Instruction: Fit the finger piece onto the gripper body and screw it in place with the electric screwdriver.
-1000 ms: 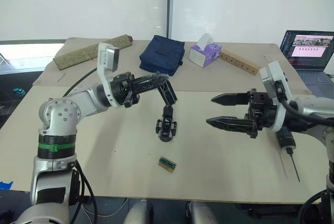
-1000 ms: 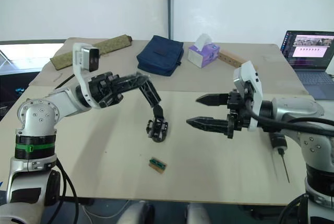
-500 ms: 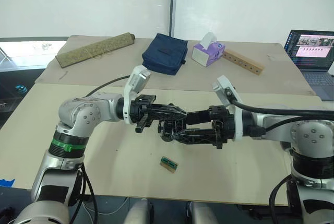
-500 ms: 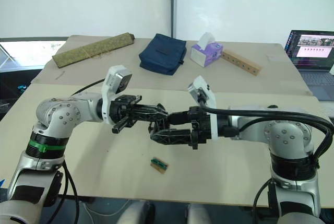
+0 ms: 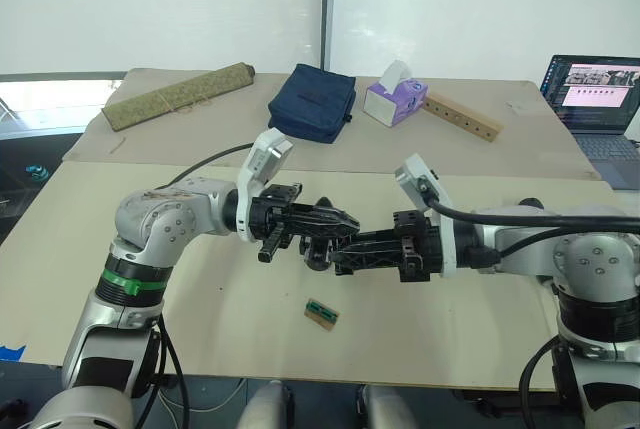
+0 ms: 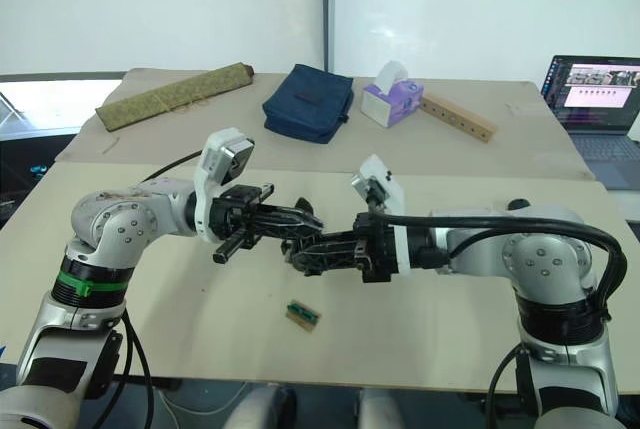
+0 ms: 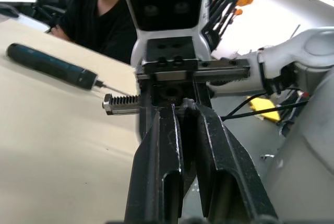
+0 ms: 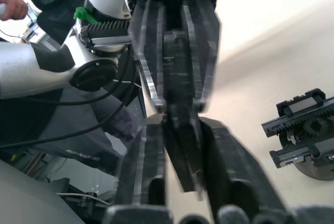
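Black finger piece [image 8: 180, 130] pinched by your left gripper [image 5: 346, 221] with right gripper [image 5: 338, 253] closing on it, tip to tip above table [image 5: 200, 289]; electric screwdriver [image 7: 49, 67] lies released on table.

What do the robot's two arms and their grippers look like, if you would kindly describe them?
Both arms are silver-grey metal with rounded joint housings and black cables along them. The left arm bears a green band above a black ring. Each wrist carries a white boxy camera housing. The left gripper and right gripper each have two long black pointed fingers on toothed racks.
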